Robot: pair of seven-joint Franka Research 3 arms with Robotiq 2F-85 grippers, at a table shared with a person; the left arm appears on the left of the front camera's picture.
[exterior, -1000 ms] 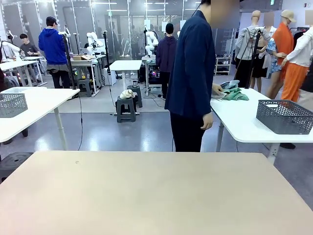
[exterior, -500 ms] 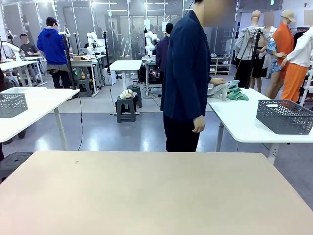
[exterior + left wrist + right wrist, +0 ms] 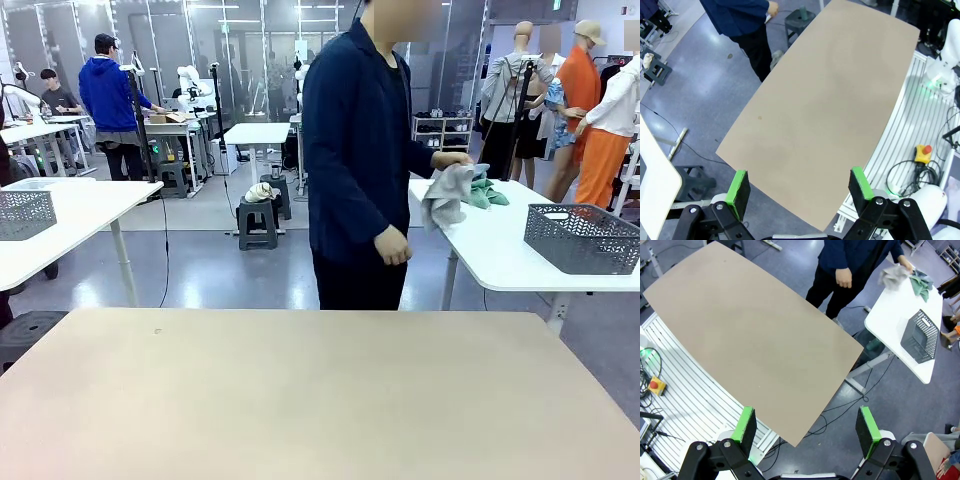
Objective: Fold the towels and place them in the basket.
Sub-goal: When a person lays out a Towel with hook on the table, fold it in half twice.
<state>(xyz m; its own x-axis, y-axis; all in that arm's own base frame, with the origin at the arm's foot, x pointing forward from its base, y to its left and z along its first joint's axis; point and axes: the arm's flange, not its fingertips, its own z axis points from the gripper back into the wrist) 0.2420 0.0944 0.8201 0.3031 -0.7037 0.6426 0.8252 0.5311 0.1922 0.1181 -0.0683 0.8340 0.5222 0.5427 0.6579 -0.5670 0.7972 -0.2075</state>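
Note:
A person in a dark blue jacket stands at the far side of the beige table [image 3: 300,400] and holds a pale grey towel [image 3: 443,196] that hangs over the corner of a white side table [image 3: 500,250]. The same towel [image 3: 893,274] also appears in the right wrist view. The dark mesh basket [image 3: 582,238] stands on that side table, also seen as the basket [image 3: 920,337] from above. My left gripper [image 3: 799,186] and right gripper [image 3: 807,426] both hang open high above the beige table, holding nothing.
Green cloths [image 3: 486,192] lie on the side table beside the towel. A paler mesh basket [image 3: 25,212] stands on another white table at the left. Stools and cables sit on the floor beyond the table's far edge.
The person has turned and stepped left toward the beige table, lifting the grey towel off the side table. Neither gripper has changed.

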